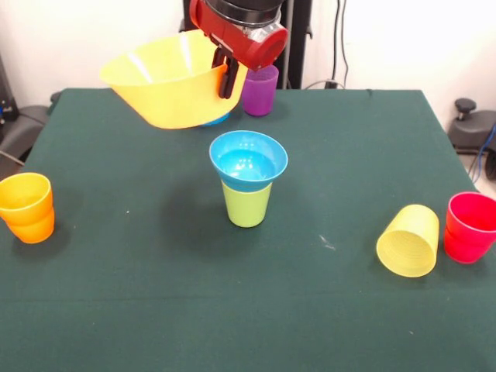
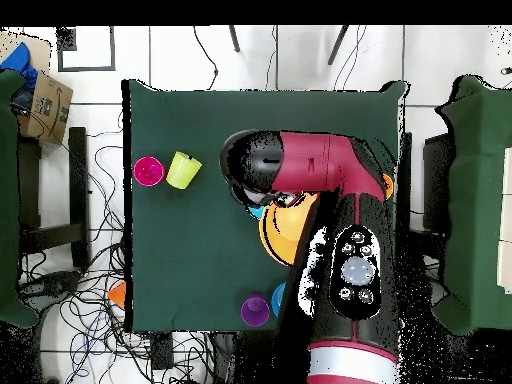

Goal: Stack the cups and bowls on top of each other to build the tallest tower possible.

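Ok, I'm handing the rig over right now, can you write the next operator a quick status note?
Claw: shut on the rim of the big yellow bowl, held tilted in the air over the table's far side.
Tower so far: small blue bowl seated in the upright green cup, mid-table.
Loose pieces: orange cup upright at one side edge; yellow cup lying on its side beside the upright red cup at the other; purple cup at the far edge, with something blue showing under the held bowl.
Left: set the yellow bowl on the blue one, then add the rest.
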### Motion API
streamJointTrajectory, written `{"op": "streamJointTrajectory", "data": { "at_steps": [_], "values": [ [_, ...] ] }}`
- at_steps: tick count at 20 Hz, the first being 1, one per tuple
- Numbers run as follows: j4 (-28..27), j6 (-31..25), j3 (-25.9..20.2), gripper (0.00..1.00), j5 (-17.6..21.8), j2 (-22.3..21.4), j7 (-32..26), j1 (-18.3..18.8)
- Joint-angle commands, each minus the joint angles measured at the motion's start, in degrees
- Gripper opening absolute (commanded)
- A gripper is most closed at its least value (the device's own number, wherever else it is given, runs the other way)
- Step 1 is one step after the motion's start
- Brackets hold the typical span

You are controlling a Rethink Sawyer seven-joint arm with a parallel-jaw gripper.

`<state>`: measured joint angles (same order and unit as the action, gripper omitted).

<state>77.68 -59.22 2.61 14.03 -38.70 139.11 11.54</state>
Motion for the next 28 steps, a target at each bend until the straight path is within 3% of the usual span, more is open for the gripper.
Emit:
{"op": "streamJointTrajectory", "data": {
  "at_steps": [1, 17, 28],
  "values": [
    [-3.5, -5.28, -5.48, 0.0, 1.97, 5.13, -7.31, -0.18],
    [-5.83, -5.63, -4.01, 0.0, 0.74, 6.86, -1.83, -4.18],
    [-8.34, -10.22, -2.48, 0.0, 1.41, 6.34, -1.37, -6.44]
  ]
}}
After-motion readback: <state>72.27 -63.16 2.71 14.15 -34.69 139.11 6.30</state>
